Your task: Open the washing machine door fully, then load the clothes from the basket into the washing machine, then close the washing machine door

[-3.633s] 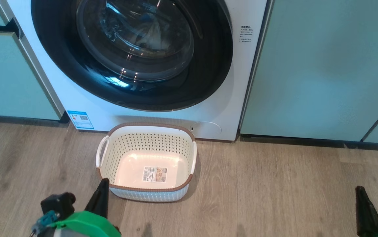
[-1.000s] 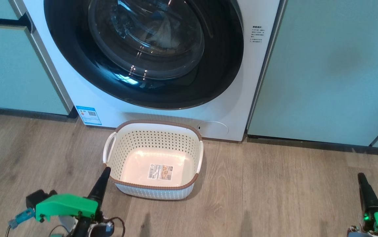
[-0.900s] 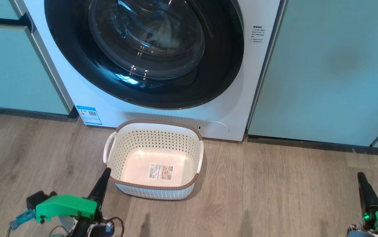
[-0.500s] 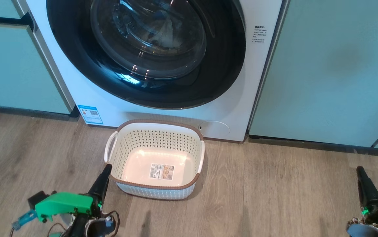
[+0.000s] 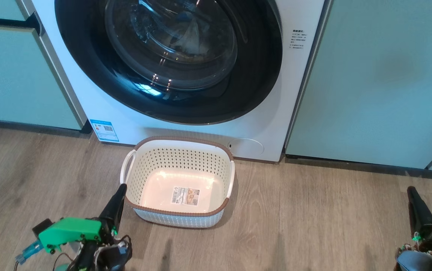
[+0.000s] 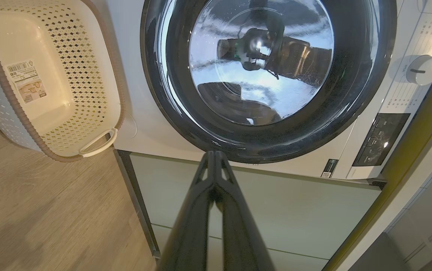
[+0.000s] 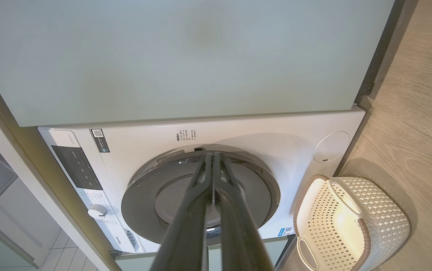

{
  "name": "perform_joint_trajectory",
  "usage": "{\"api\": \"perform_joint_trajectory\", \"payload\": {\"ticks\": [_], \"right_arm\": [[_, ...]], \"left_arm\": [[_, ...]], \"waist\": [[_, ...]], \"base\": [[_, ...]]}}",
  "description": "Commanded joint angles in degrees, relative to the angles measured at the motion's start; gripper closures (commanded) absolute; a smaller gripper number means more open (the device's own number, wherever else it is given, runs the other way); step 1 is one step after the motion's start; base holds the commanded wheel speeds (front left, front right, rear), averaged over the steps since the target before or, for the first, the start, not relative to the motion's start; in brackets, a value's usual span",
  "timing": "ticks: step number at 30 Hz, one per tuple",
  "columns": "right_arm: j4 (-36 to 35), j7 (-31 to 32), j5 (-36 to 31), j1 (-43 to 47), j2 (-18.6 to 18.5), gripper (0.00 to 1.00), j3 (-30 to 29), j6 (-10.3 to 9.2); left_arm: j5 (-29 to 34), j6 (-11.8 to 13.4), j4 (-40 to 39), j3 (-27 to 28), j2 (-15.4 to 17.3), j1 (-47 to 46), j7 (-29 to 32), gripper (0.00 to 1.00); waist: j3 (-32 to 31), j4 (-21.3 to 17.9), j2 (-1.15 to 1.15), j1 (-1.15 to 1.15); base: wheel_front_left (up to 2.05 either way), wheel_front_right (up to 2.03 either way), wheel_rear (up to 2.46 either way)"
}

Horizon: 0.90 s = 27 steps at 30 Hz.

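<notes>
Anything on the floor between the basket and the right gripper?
No. In the head view, the stretch between the basket and the right gripper is bare wood floor.

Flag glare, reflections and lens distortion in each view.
Head view: small bright highlights on the washing machine door glass, a bright band on the basket floor, otherwise sharp. Left wrist view: the door glass mirrors bright surroundings and a dark shape; wide-angle skews the cabinet edges. Right wrist view: the door sheens grey at a grazing angle; the basket inside is nearly blown out.
</notes>
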Motion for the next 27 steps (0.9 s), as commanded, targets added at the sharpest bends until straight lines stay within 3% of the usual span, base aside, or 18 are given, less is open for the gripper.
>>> {"api": "perform_joint_trajectory", "payload": {"ticks": [1, 27], "right_arm": [[-1.89, 0.57, 0.19, -3.0, -1.13, 1.0, 0.79, 0.03], [-1.86, 0.94, -0.2, -3.04, -0.8, 1.0, 0.33, 0.03]], "left_arm": [[-0.29, -0.5, -1.59, 1.88, 0.6, -3.08, 0.31, 1.0], [0.04, -0.51, -1.58, 2.27, 0.33, -3.11, 0.63, 1.0]], "waist": [[0.0, 0.0, 0.0, 0.0], [0.0, 0.0, 0.0, 0.0]], "base": [[0.0, 0.0, 0.0], [0.0, 0.0, 0.0]]}}
